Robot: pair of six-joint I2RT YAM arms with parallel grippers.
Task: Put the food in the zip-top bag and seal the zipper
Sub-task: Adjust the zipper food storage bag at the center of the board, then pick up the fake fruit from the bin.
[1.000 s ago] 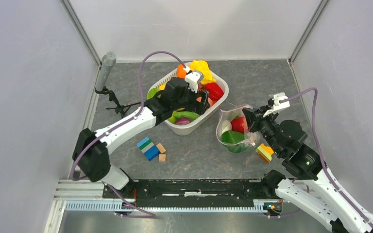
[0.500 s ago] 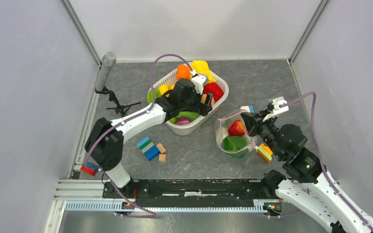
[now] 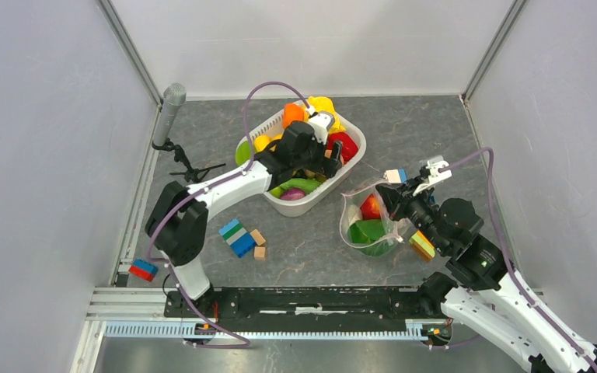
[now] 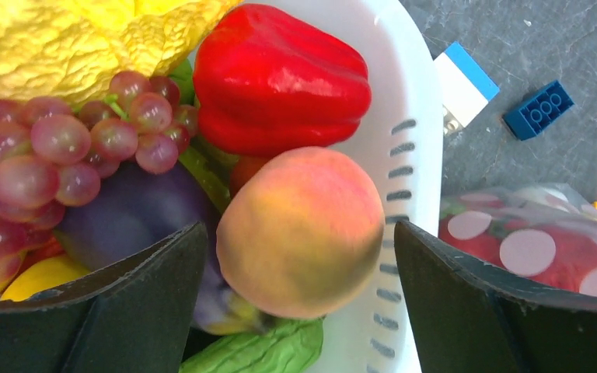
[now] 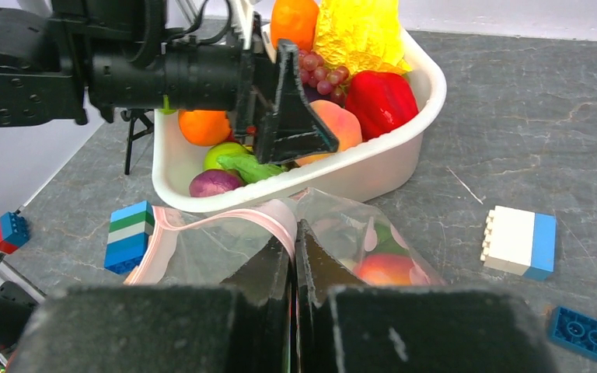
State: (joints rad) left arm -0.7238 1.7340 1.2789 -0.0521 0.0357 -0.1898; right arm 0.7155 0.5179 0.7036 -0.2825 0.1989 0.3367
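Your left gripper [image 4: 297,237] stands spread wide inside the white basket [image 4: 420,116], its fingers flanking the peach [image 4: 303,225]. Your right gripper [image 5: 294,233] is pressed together, pinching the pink zipper [image 5: 272,216] of the zip-top bag [image 5: 357,233]. The bag sits just beside the basket and contains red and green food [image 3: 367,231].

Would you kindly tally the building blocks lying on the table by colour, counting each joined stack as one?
tan blocks: 2
blue-green-white stack: 1
red-and-blue block: 1
white-and-blue block: 1
dark blue block: 1
yellow-green-orange stack: 1
Total: 7
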